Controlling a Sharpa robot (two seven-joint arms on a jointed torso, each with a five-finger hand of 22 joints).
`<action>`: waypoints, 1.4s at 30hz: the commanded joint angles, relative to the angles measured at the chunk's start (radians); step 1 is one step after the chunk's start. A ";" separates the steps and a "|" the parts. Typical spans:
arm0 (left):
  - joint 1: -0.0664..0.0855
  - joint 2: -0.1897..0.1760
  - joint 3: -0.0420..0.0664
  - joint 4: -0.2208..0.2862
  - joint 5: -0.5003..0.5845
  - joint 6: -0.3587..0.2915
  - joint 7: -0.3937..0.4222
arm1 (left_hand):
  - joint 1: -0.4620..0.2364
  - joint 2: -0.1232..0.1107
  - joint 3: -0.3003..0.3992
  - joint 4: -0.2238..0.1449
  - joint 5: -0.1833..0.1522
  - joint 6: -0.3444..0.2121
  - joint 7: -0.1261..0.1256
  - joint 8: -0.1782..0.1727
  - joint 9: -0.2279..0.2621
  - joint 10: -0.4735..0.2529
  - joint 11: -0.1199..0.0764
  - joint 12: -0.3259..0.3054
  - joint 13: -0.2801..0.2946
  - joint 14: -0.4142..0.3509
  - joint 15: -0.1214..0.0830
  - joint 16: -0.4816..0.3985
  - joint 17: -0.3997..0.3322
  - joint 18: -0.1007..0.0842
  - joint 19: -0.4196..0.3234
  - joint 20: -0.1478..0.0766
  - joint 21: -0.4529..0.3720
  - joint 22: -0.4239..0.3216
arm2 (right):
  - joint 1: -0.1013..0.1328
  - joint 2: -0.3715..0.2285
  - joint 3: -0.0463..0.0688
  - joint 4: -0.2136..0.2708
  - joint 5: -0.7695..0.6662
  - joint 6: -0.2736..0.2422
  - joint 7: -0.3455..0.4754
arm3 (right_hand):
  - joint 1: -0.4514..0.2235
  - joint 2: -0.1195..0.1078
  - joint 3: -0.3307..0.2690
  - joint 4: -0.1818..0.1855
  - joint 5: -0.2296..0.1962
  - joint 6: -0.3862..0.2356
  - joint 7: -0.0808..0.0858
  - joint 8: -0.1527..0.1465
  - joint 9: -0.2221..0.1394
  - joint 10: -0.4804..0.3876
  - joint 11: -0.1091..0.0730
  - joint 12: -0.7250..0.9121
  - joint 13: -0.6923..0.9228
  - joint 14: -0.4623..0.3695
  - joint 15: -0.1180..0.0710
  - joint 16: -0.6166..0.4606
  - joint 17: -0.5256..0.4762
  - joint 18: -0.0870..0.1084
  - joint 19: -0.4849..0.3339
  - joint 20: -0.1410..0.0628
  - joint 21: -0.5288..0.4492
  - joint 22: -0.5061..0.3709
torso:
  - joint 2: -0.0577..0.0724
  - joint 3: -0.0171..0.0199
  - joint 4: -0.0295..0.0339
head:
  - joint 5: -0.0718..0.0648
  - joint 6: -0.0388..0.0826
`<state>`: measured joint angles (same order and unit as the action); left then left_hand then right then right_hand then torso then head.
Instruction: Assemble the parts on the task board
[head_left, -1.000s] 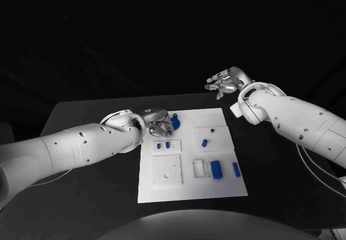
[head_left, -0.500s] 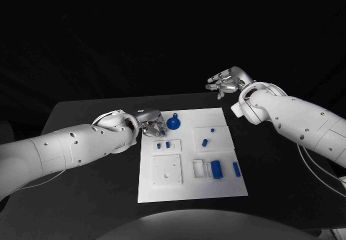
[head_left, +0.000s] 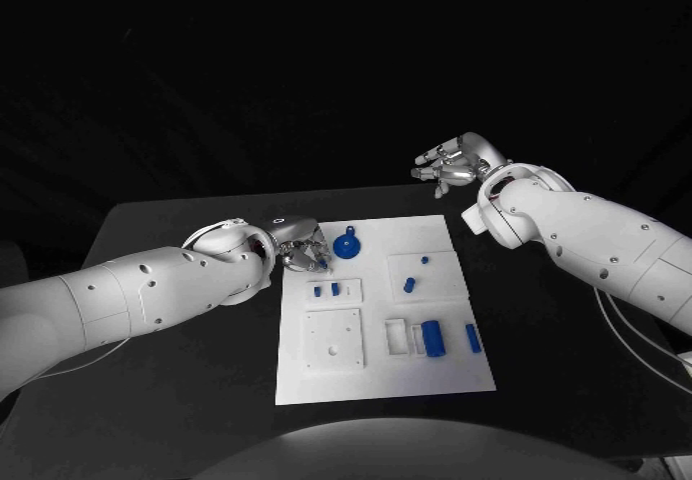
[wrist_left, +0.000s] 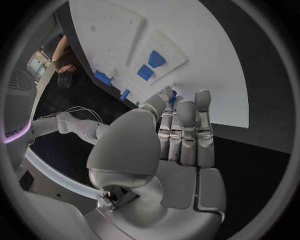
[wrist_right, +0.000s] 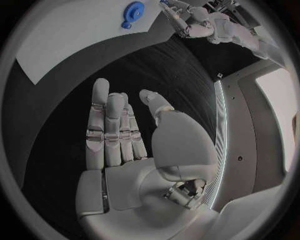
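Note:
The white task board (head_left: 384, 372) lies in the middle of the black table. A round blue part with a ring (head_left: 346, 243) lies flat near the board's far left corner; it is also in the right wrist view (wrist_right: 132, 10). My left hand (head_left: 304, 254) hovers just left of that part, fingers closed on a small blue peg. Two small blue parts (head_left: 326, 291) sit in a recess below it. More blue parts (head_left: 431, 338) lie on the board's right half. My right hand (head_left: 454, 160) is raised beyond the table's far edge, fingers spread and empty (wrist_right: 115, 130).
A white square plate with small holes (head_left: 333, 338) takes up the board's near left. Two small blue parts (head_left: 410, 284) rest in the right upper tray. Bare black table (head_left: 173, 400) surrounds the board on all sides.
My left hand still holds the small blue peg and has drawn back a little to the left. The right hand has not moved.

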<state>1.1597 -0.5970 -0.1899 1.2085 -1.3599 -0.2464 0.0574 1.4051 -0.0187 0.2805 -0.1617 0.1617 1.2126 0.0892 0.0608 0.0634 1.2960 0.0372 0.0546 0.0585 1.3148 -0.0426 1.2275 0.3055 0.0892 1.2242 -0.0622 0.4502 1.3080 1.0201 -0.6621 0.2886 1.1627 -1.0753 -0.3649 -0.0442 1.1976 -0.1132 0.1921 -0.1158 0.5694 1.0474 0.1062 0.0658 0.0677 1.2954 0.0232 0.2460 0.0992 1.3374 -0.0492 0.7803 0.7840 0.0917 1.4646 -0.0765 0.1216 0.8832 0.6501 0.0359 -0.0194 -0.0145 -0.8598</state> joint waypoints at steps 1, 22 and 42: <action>0.000 0.007 0.000 0.000 -0.007 0.013 0.000 | 0.010 -0.001 -0.001 -0.005 0.000 0.000 0.003 0.002 0.001 0.009 0.001 0.005 0.002 0.006 0.000 -0.007 0.001 0.015 -0.004 0.001 0.007 0.021 | 0.000 0.001 0.001 0.001 -0.001 0.008 0.009 | -0.006 -0.001 -0.002 0.005 0.003 -0.001 0.009 -0.003 -0.001 -0.004 0.002 -0.005 -0.001 -0.005 0.001 0.006 0.000 0.011 0.030 0.006 -0.003 -0.001 | 0.000 0.0003 -0.0001 | 0.001 0.000; -0.002 0.031 -0.004 -0.017 -0.008 0.039 -0.011 | 0.011 0.002 -0.002 -0.005 -0.001 -0.003 0.004 0.002 0.001 0.006 0.002 0.005 0.002 0.004 0.000 -0.008 0.002 0.014 -0.007 0.001 0.010 0.021 | 0.000 0.002 0.001 0.001 -0.001 0.009 0.009 | -0.006 -0.001 -0.002 0.005 0.003 -0.001 0.009 -0.003 -0.001 -0.004 0.002 -0.005 -0.001 -0.005 0.001 0.006 0.000 0.011 0.030 0.006 -0.003 -0.001 | 0.000 0.0000 0.0001 | -0.001 -0.002; -0.006 0.040 -0.010 -0.031 -0.016 0.060 -0.020 | 0.015 0.004 -0.001 -0.009 -0.001 -0.003 0.004 0.002 0.001 0.007 0.002 0.005 0.002 0.002 0.000 -0.010 0.002 0.015 -0.012 0.001 0.015 0.021 | 0.000 0.002 0.001 0.001 -0.001 0.010 0.008 | -0.005 0.000 -0.001 0.005 0.004 -0.001 0.010 -0.003 -0.001 -0.005 0.002 -0.005 -0.002 -0.006 0.001 0.007 -0.003 0.011 0.028 0.007 0.000 -0.006 | 0.000 0.0001 -0.0002 | -0.002 -0.008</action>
<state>1.1583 -0.5611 -0.1964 1.1758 -1.3659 -0.2097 0.0408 1.4121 -0.0145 0.2800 -0.1667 0.1613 1.2107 0.0875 0.0572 0.0632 1.2965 0.0411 0.0547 0.0598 1.3147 -0.0425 1.2235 0.3060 0.0839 1.2166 -0.0626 0.4638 1.3075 1.0201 -0.6607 0.2886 1.1626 -1.0751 -0.3645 -0.0442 1.1976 -0.1132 0.1921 -0.1158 0.5694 1.0453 0.1083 0.0658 0.0676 1.2953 0.0233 0.2460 0.0980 1.3377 -0.0493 0.7843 0.7820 0.0855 1.4646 -0.0765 0.1216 0.8780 0.6500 0.0359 -0.0194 -0.0159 -0.8664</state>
